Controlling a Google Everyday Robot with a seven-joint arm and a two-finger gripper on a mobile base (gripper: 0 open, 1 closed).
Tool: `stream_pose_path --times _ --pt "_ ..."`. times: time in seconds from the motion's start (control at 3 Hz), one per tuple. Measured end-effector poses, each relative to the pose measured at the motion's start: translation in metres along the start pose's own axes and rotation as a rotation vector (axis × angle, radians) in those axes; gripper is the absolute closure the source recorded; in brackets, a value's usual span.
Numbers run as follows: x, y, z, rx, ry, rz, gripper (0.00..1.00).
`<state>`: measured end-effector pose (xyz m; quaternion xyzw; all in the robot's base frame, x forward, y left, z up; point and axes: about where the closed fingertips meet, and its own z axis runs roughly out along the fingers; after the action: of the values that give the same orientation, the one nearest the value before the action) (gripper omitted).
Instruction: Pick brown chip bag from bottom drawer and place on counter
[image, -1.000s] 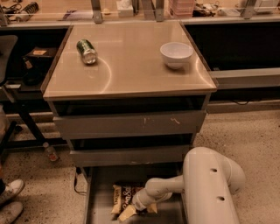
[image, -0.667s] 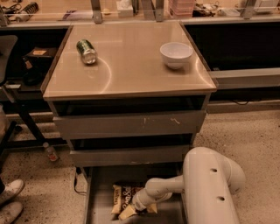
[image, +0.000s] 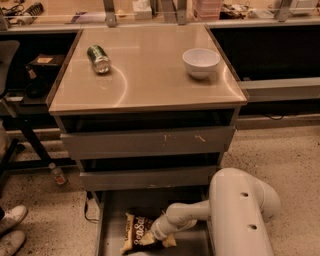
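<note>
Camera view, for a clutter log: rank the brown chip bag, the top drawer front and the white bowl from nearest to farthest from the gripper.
1. The brown chip bag, in the bottom drawer, right at the gripper.
2. The top drawer front, above it on the cabinet.
3. The white bowl, back right on the counter.

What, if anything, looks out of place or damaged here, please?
The green can lies on its side on the counter, rear left. The top drawer front is scratched. The gripper is in the bottom drawer at the brown chip bag.
</note>
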<state>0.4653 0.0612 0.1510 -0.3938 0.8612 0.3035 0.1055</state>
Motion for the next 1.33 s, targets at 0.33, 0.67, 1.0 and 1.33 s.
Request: stream_pose_path --times 0.33,0.67,1.0,1.33 --pt "0.000 0.000 0.000 0.000 0.000 0.000 0.89" --pt "0.000 0.000 0.000 0.000 0.000 0.000 1.00" --pt "-0.003 0.004 -0.008 -0.008 -0.024 0.017 1.00" --pt "-0.009 0.013 -0.029 -0.020 -0.077 0.026 1.00"
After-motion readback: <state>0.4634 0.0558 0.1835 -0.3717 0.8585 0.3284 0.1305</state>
